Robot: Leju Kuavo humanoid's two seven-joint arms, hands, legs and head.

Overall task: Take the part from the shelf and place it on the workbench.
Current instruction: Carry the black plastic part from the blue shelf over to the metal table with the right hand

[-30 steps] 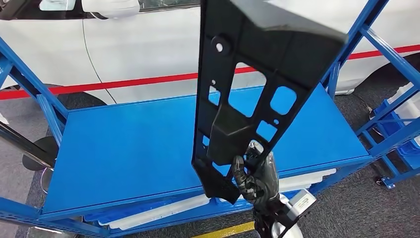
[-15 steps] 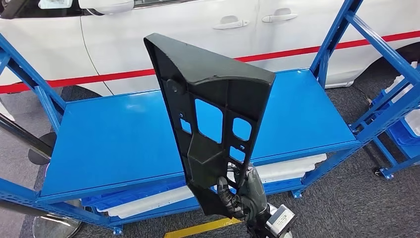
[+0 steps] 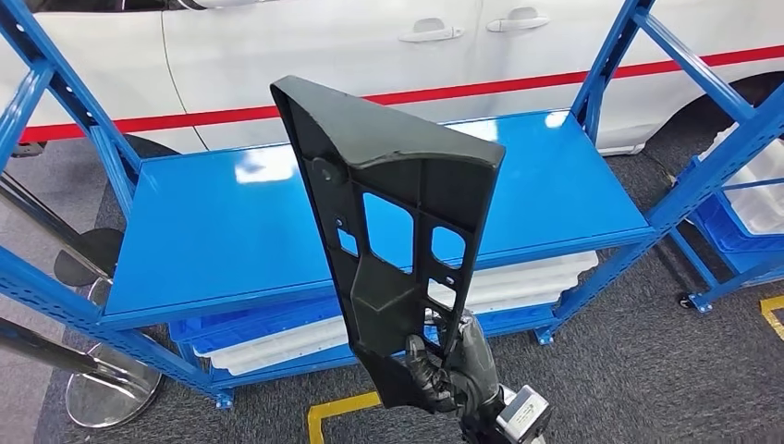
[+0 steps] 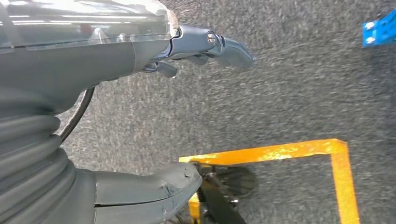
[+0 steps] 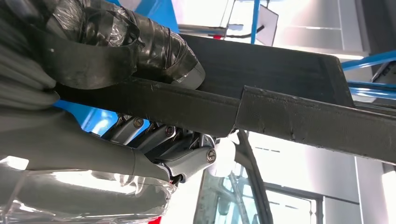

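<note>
Your right robot hand [image 3: 459, 368] grips the black plastic panel [image 3: 393, 217] by its narrow lower end, holding it upright so the wide end rises clear above the blue surface [image 3: 231, 240]. The panel hangs over the near edge, not yet set down. Your left robot hand [image 4: 154, 107] hangs over the grey floor, fingers apart, holding nothing. Blue uprights [image 3: 606, 69] flank the right side; the white car [image 3: 305, 46] stands beyond.
</note>
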